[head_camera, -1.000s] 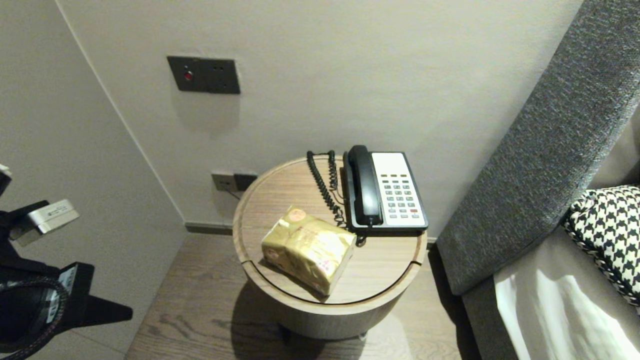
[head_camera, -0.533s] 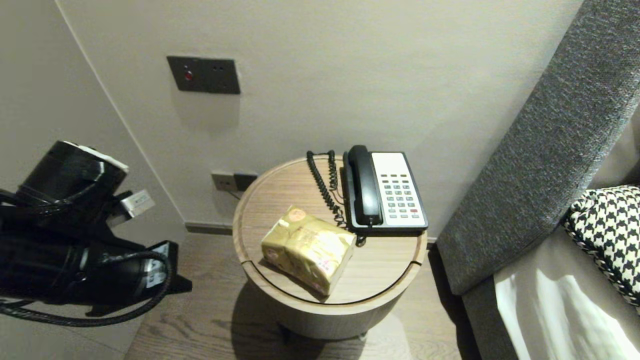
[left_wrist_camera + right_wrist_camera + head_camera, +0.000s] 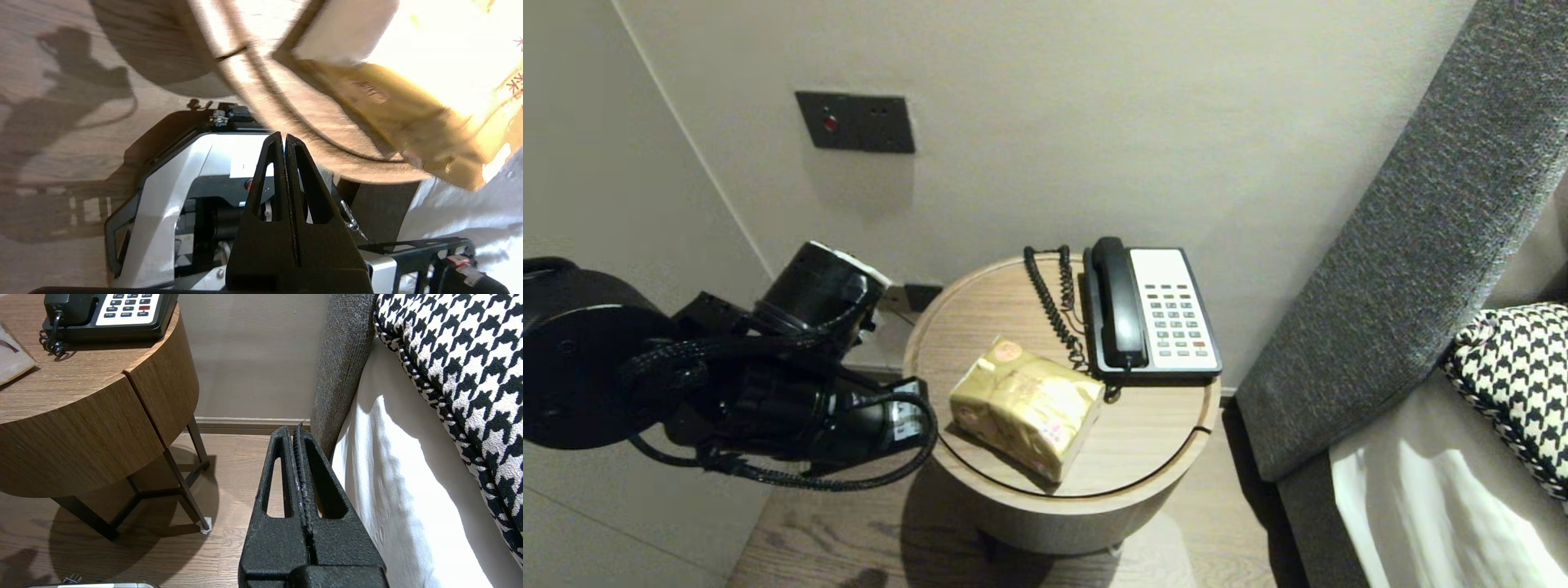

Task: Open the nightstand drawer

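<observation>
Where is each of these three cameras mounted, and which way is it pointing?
Head view: on the robot's head, looking down at the round table, telephone and tissue pack; left arm shows.
Left wrist view: behind the shut left gripper, facing the table's edge, the pack and the robot's base.
Right wrist view: behind the shut right gripper, low, facing the table's side and the bed.
All three share the table.

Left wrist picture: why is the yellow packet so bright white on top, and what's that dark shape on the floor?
Left wrist view: strong light glares off the tissue pack, bleaching its top white; the dark shape is a shadow, probably from the left arm. Head view: the pack is evenly lit, gold, shadowing the table.
</observation>
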